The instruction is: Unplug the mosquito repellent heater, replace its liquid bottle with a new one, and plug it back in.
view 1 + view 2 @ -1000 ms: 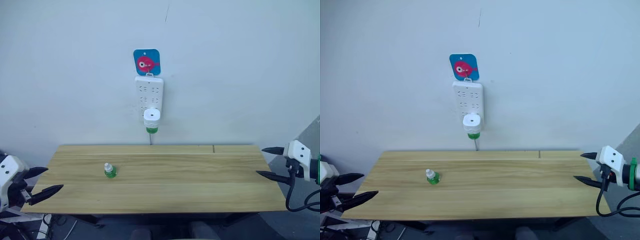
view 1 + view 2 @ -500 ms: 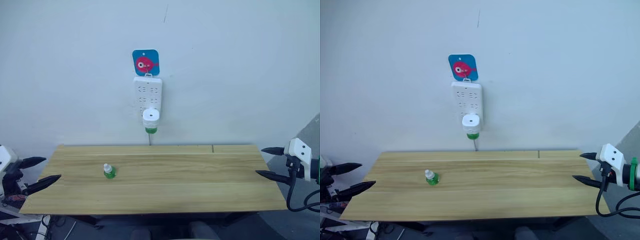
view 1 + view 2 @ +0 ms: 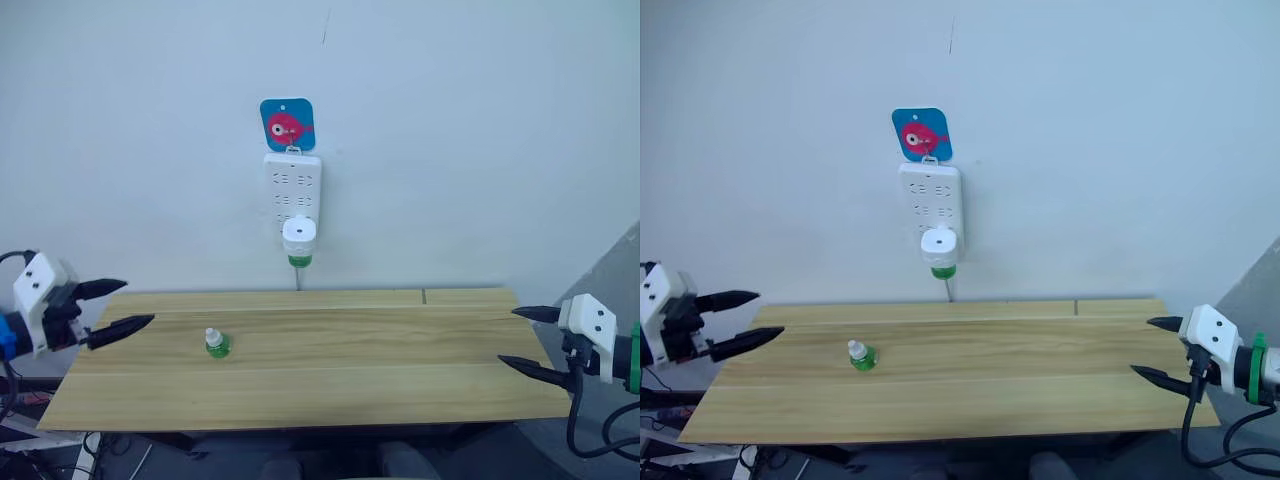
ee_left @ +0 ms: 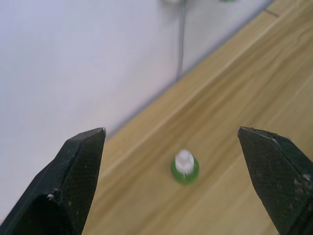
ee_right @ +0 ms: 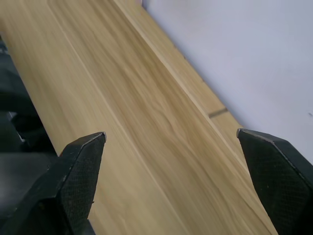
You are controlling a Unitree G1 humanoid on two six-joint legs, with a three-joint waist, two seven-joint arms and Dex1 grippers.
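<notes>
The white mosquito repellent heater [image 3: 298,235] is plugged into the bottom of a white power strip [image 3: 293,186] on the wall, a green bottle [image 3: 299,261] hanging under it. The new bottle [image 3: 215,343], green with a white cap, stands upright on the wooden table [image 3: 400,370], left of the middle; the left wrist view has it [image 4: 185,167] straight ahead between the fingers. My left gripper [image 3: 128,307] hovers open over the table's left end, pointing at that bottle. Open and holding nothing, my right gripper [image 3: 520,339] is at the table's right end.
A blue card with a pink fish [image 3: 286,125] hangs above the power strip. A grey cord [image 3: 298,279] drops from the strip behind the table. The table stands against the white wall.
My left gripper has risen and moved in over the table's left end, toward the new bottle. My right gripper has shifted slightly left. The camera view has shifted a little.
</notes>
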